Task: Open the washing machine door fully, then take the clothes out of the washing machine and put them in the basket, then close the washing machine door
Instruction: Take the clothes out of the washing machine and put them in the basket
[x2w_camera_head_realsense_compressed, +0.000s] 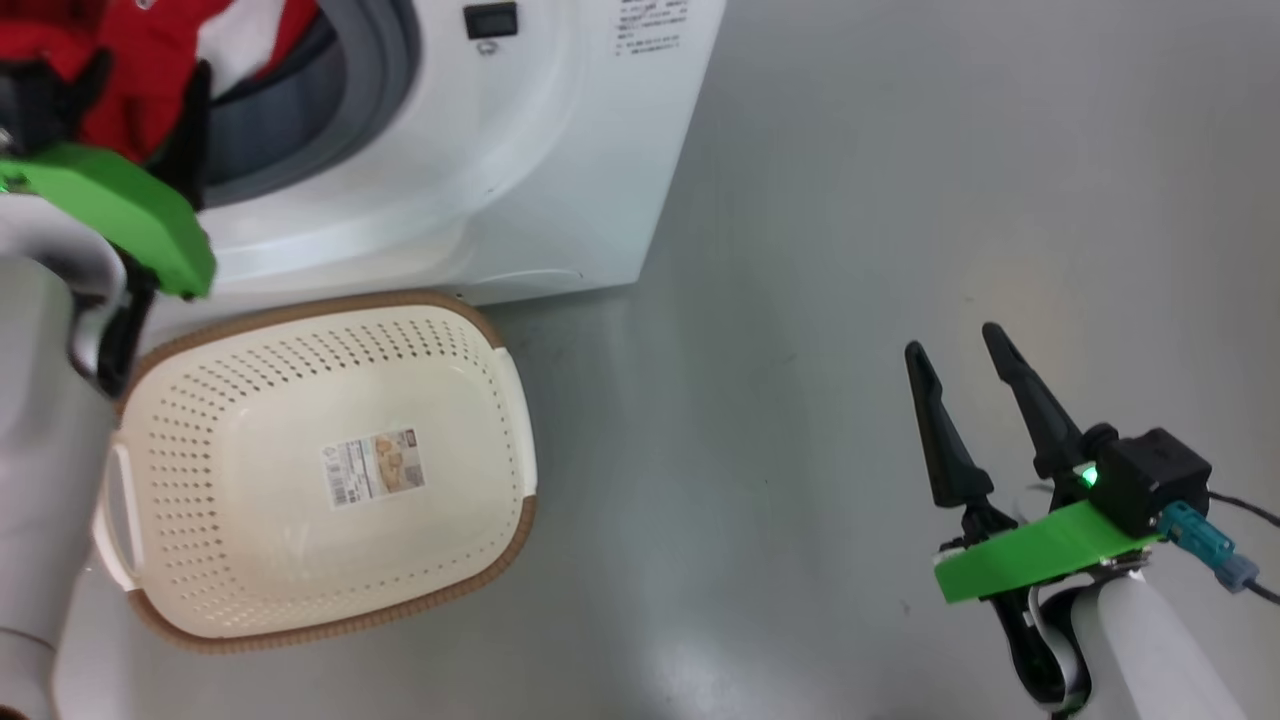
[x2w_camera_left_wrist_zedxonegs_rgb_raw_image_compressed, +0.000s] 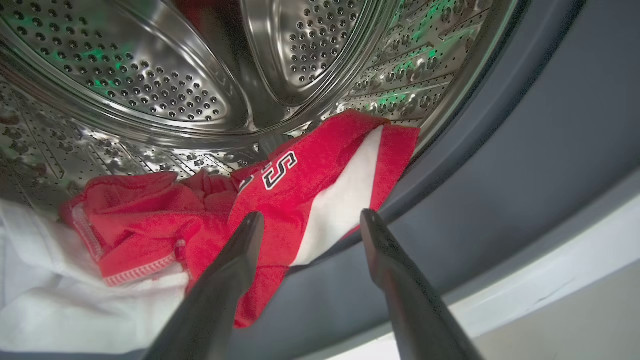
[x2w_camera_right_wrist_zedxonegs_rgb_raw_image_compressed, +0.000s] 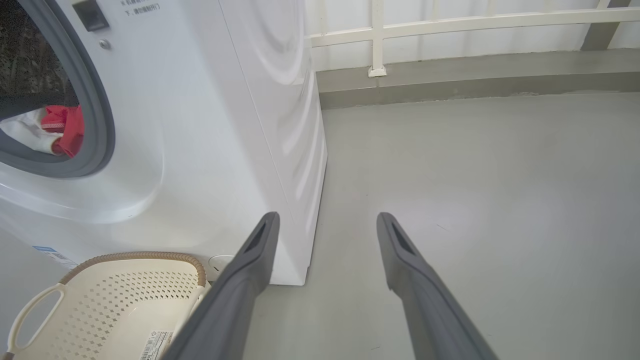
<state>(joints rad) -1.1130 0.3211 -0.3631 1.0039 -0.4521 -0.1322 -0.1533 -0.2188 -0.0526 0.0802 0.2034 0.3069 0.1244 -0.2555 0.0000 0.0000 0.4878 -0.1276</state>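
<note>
Red clothes (x2w_camera_left_wrist_zedxonegs_rgb_raw_image_compressed: 280, 200) lie at the drum mouth of the washing machine (x2w_camera_head_realsense_compressed: 520, 150). I hold the left fingers (x2w_camera_left_wrist_zedxonegs_rgb_raw_image_compressed: 240, 250) spread and empty just before them, ready to grasp. Right fingers (x2w_camera_head_realsense_compressed: 940, 430) hang released over the floor, clear of the basket (x2w_camera_head_realsense_compressed: 515, 400) waiting below the opening.

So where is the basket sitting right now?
In the head view the basket sits on the floor at lower left, just in front of the washing machine, below its opening, with nothing in it.
</note>
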